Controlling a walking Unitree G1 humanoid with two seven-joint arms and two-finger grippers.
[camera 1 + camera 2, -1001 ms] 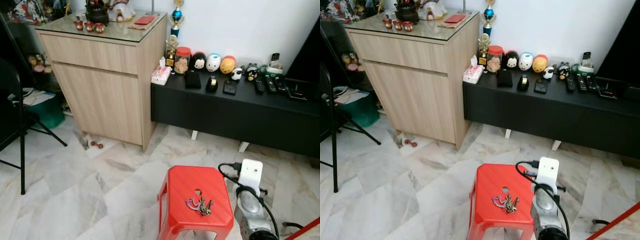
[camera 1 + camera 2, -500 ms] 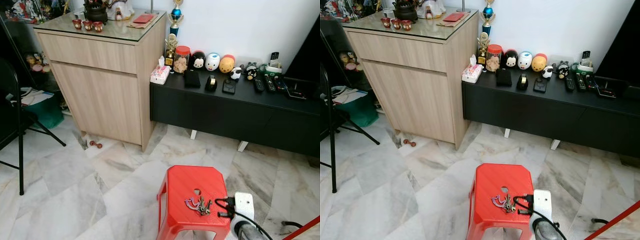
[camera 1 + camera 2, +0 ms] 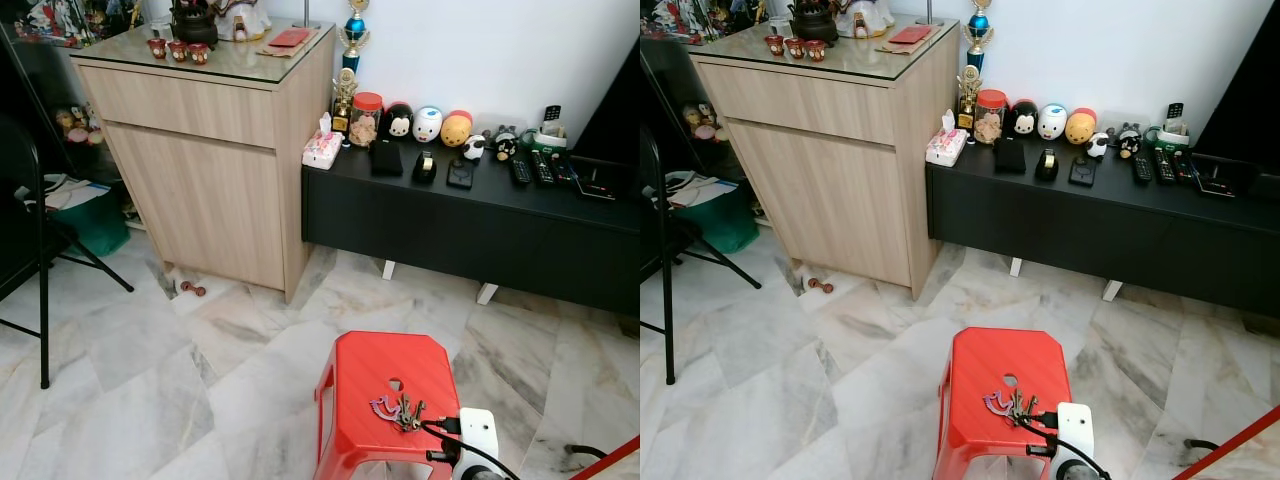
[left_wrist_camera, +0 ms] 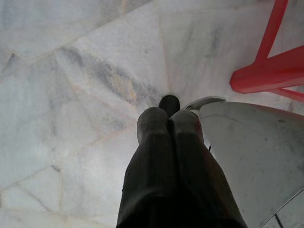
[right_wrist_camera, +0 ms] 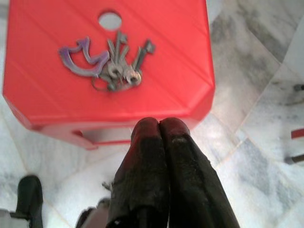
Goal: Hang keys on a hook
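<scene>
A bunch of keys (image 3: 400, 410) with a purple fob lies on top of a red plastic stool (image 3: 368, 372) on the marble floor; the same keys (image 5: 110, 65) lie near the stool's round hole in the right wrist view. My right gripper (image 5: 159, 129) is shut and empty, hovering beside the stool's near edge, short of the keys. Its white wrist (image 3: 476, 434) with a black cable sits at the stool's right side. My left gripper (image 4: 169, 124) is shut and empty, hanging over the floor beside a stool leg (image 4: 266, 71).
A wooden cabinet (image 3: 205, 150) stands at the back left. A low black bench (image 3: 470, 215) along the white wall carries jars, figurines and remotes. A black folding chair (image 3: 35, 250) is at the far left. A red rod (image 3: 610, 460) crosses the bottom right corner.
My right wrist has dropped from well above the stool's right side to the bottom edge of the head views. The keys and stool have not moved.
</scene>
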